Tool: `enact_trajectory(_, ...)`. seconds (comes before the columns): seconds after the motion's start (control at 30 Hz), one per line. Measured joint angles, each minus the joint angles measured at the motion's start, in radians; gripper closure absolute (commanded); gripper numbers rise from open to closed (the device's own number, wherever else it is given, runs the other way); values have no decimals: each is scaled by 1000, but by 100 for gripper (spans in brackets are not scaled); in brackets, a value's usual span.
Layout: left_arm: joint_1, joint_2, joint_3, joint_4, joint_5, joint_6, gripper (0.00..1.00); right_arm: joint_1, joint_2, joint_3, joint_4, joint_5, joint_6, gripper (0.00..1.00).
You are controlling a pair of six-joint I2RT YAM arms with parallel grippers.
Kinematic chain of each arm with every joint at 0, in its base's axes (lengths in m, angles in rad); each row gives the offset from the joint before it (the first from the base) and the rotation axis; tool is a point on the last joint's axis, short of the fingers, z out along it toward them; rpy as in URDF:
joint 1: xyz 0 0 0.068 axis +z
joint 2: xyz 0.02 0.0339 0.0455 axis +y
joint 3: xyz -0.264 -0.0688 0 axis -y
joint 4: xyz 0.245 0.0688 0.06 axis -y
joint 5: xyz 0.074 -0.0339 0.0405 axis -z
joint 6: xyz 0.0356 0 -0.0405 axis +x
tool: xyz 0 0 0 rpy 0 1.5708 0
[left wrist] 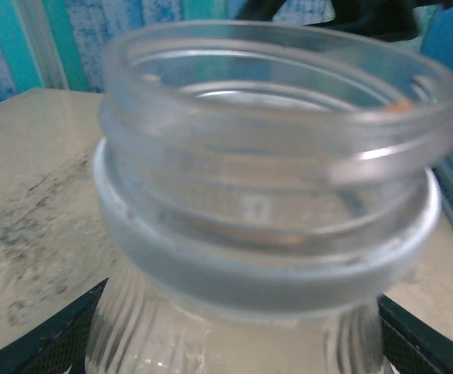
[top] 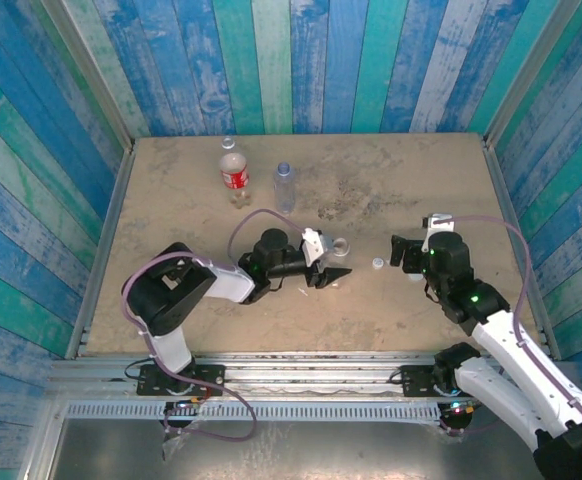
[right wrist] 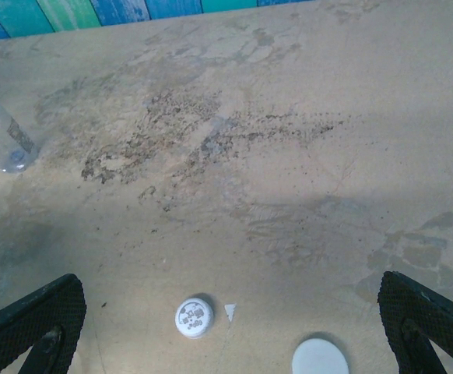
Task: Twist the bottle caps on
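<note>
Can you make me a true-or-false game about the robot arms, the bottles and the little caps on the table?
1. The clear bottle in the left gripper has no cap on. True.
2. The right gripper is holding a cap. False: it is open, and a printed cap and a plain white cap lie on the table in front of it.
3. The red-labelled bottle stands at the far side of the table, next to the bluish bottle. True.
4. The table is blue. False: the table is sandy brown, and it is the plank walls that are blue and green.
</note>
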Motion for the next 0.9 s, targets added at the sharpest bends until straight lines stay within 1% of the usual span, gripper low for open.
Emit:
enact_trajectory(0.17,63,3,24,-41,17,27,36,0,2,0,-4,-2,0,0)
enact_trajectory(0.3,73,12,47,-64,42,39,36,0,3,0,-5,-2,0,0)
enact_trajectory(0.47,72,16,51,-68,81,41,27,0,15,0,-6,-2,0,0)
enact_trajectory(0.67,72,27,49,-48,84,44,23,0,48,0,-8,-14,-3,0)
enact_trajectory(0.9,72,68,49,-34,84,25,14,0,70,0,-11,-25,-3,0)
